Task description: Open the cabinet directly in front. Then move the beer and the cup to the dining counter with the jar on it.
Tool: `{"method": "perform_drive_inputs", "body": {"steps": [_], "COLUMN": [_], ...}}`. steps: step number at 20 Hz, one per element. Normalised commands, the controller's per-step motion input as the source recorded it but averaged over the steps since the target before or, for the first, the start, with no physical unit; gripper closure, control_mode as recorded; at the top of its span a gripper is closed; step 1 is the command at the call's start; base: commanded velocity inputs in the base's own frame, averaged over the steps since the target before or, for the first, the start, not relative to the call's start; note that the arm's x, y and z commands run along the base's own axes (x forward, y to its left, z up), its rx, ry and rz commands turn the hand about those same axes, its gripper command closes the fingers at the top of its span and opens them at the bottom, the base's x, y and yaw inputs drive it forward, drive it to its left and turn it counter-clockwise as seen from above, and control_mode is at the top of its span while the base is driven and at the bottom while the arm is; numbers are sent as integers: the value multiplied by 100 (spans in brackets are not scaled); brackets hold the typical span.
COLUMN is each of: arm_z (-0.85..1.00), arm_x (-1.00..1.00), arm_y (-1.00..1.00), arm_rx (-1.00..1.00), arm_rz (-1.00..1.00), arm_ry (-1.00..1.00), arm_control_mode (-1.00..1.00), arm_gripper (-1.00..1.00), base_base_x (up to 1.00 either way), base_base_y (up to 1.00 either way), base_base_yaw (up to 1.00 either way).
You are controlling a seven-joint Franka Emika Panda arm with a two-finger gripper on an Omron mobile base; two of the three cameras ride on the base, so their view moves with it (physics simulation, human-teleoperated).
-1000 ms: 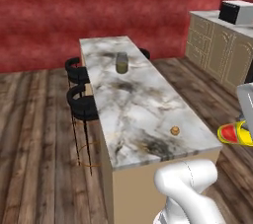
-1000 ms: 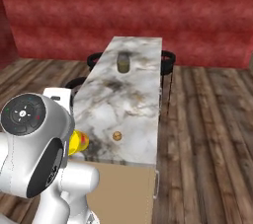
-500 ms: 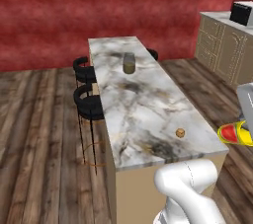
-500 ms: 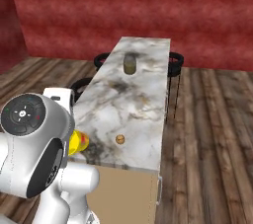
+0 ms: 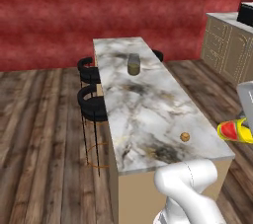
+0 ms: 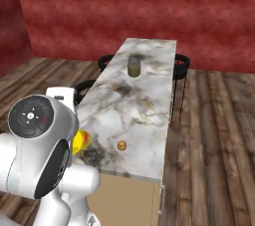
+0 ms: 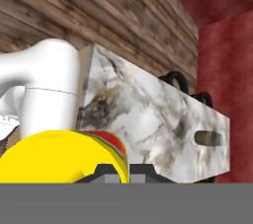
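The hand is clamped shut on the cup, which sits right against the hand camera as a bright yellow rounded body with a red-orange band and a thin green line along its edge. From the left base view the same cup shows yellow with a red mark, carried in the air off the near right corner of the table; in the right base view it peeks out yellow behind the arm's big white joint, at the table's near left side. The table is a long island with a white-grey marble top veined dark and gold on a tan base. A small round brown thing lies near its close end. Farther along stands the jar, clear glass, grey lid, olive-brown inside. Black stools line the table's far sides.
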Motion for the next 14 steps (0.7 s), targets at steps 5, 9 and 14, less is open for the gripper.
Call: {"method": "perform_drive_inputs", "body": {"steps": [5,9,14], "arm_z": [0,-4,-23], "arm_x": [0,0,19], "arm_y": [-2,-2,0], "arm_rx": [0,0,-9], "arm_rz": [13,14,11], "arm_ry": [-14,-5,6], "arm_control_mode": [-100,-100,-100], "arm_gripper": [100,100,100], "base_base_x": [0,0,0], "base_base_y": [0,0,0], "base_base_yaw": [0,0,0]}}
